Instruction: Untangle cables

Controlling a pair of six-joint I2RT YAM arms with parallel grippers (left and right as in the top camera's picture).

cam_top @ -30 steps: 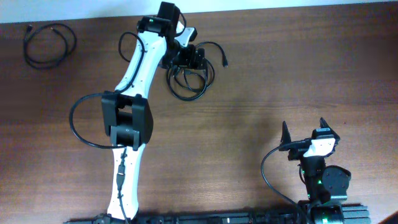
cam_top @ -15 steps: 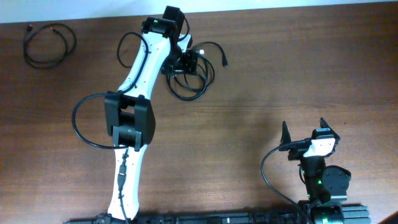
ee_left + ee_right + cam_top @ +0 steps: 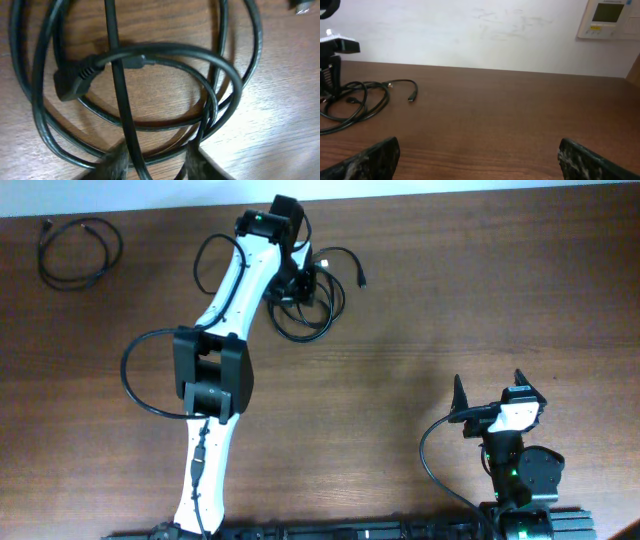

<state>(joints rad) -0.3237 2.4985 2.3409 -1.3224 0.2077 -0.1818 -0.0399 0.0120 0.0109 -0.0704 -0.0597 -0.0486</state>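
A tangle of black cables (image 3: 318, 318) lies at the table's far middle, one plug end (image 3: 362, 282) sticking out to the right. My left gripper (image 3: 300, 282) is down on this bundle. In the left wrist view several loops (image 3: 150, 50) cross, with a black plug (image 3: 67, 82) among them. The left gripper (image 3: 156, 162) straddles one upright strand (image 3: 122, 120); its blurred fingers (image 3: 117, 160) stand narrowed, with a gap still beside the cord. A separate coiled cable (image 3: 75, 255) lies at the far left. My right gripper (image 3: 489, 380) rests open near the front right, holding nothing.
The right wrist view shows the bundle (image 3: 355, 102) far off to the left, with bare brown table (image 3: 510, 115) in front and a white wall behind. Thick arm wires (image 3: 135, 375) loop beside the left arm. The table's far edge (image 3: 450, 195) runs close behind the bundle.
The left gripper has shifted slightly toward the front over the bundle and its jaws have narrowed around a strand. The right arm has not moved.
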